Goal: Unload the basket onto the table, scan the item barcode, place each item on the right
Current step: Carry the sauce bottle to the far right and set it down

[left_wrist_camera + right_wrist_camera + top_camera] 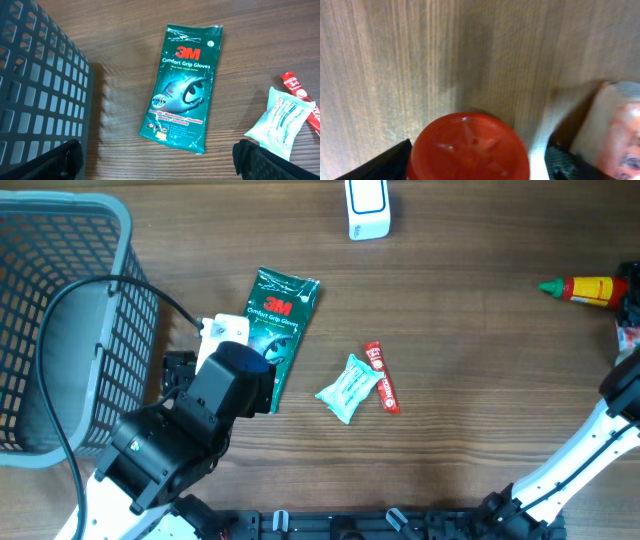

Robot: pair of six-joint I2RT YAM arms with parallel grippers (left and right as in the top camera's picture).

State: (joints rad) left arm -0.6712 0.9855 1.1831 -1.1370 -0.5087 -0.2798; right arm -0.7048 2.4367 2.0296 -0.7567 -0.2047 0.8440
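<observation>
We see the left gripper [157,156] hanging above the dark-green flat plastic gloves packet [185,82], jaws spread to their widest and holding nothing. Its black fingertips [55,160] frame the packet's lower end w/o touching it, which we read as a pre-grasp pose lined up along the packet. The gloves packet lies flat, print side up, on the brown wood-grain table [470,330], just beside the grey plastic mesh basket [70,210], so any barcode is prob. on the hidden underside; we can't see one. The white boxy plastic scanner [367,210] sits at the far edge, well apart, so whichever item goes first needs lifting and carrying over, code side toward it. The right gripper [475,162] straddles the round red base of the red plastic sauce bottle [580,288] w/ yellow label and green cap, lying on its side near the table's right edge. One finger looks to be against it and the other shows a gap, so we can tell it's being let go. The small pale-teal crinkled pouch [350,388] and thin red stick sachet [381,377] lie side by side approx. mid-table, seemingly touching, presumably queued for scanning.
</observation>
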